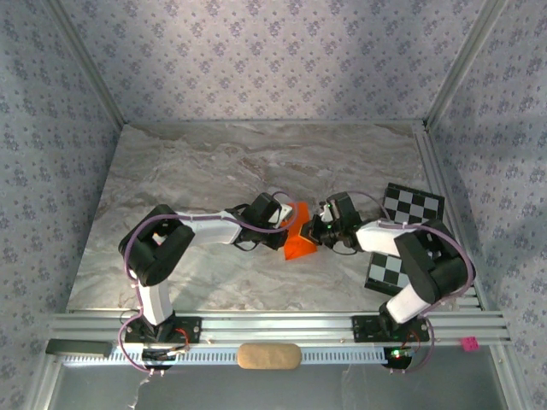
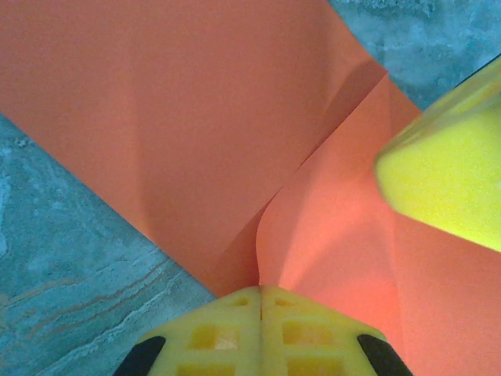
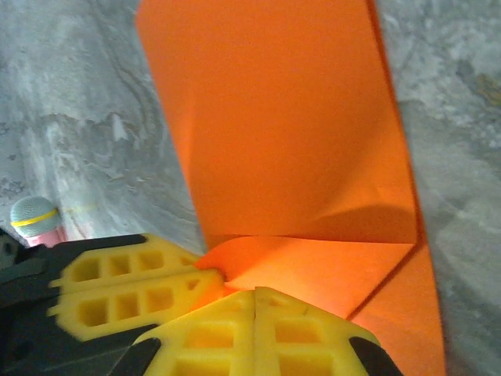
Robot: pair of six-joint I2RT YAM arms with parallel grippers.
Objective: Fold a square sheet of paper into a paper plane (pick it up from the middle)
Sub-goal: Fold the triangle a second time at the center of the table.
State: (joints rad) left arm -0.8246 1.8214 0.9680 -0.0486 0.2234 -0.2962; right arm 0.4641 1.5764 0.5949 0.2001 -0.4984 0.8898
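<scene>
The square sheet of paper (image 1: 299,246) is bright orange, creased and folded, and stands up like a small tent at the table's middle. My left gripper (image 1: 291,225) meets it from the left and my right gripper (image 1: 315,231) from the right, almost tip to tip. In the left wrist view the yellow jaws of the left gripper (image 2: 260,291) are shut on a raised fold of the sheet (image 2: 196,117), with a right fingertip (image 2: 446,188) beside them. The right gripper (image 3: 254,294) is shut on a flap of the sheet (image 3: 290,133), and the left fingers (image 3: 117,290) pinch the flap's corner. A paper plane is out of view.
One black-and-white checkerboard card lies to the right, its middle hidden under the right arm. A small pink stick (image 1: 467,343) sits on the front rail at the right, and a tan oblong pad (image 1: 268,356) at its middle. Patterned walls enclose the table.
</scene>
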